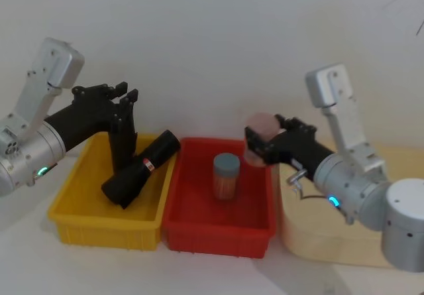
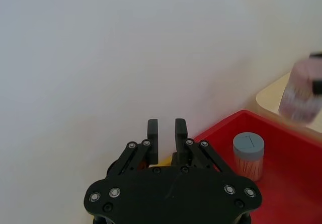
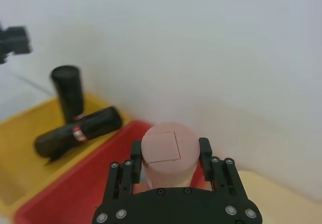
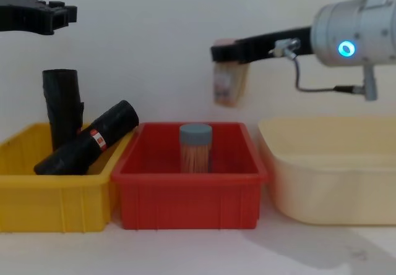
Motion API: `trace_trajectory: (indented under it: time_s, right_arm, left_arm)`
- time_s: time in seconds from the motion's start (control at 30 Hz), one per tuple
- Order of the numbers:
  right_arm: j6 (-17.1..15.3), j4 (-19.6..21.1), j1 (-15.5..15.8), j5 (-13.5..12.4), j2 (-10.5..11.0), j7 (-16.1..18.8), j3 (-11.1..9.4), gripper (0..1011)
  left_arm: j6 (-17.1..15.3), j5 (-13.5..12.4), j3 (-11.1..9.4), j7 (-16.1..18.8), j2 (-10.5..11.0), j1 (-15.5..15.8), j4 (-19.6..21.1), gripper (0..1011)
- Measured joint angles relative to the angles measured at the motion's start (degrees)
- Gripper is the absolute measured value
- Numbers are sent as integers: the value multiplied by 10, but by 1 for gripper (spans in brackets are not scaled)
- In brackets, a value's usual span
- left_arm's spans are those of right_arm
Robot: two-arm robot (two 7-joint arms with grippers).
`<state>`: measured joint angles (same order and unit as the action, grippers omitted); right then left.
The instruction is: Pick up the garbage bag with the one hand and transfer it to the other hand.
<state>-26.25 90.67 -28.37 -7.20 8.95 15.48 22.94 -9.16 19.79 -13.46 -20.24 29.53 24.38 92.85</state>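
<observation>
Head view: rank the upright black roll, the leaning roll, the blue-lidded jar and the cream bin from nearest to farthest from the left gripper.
1. Upright roll, yellow bin, just under the left gripper.
2. Leaning roll, same bin, beside it.
3. Blue-lidded jar, red bin, middle.
4. Cream bin, far right.

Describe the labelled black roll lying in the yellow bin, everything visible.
The garbage bag is a black roll of matte-looking plastic with a red-and-white label band near its middle. It lies tilted in the yellow bin, upper end on the rim beside the red bin, apparently leaning against an upright black roll. The left gripper hovers above, not touching.
</observation>
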Motion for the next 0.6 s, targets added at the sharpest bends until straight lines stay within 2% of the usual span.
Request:
trace_trajectory:
  time_s: [0.43, 0.6]
  right_arm:
    - [-8, 47, 12, 27, 37, -37, -47, 663]
    - [-24, 69, 32, 38, 60, -52, -76, 663]
  left_arm:
    - [-1, -1, 1, -1, 0, 0, 1, 206]
    - [-1, -1, 1, -1, 0, 0, 1, 206]
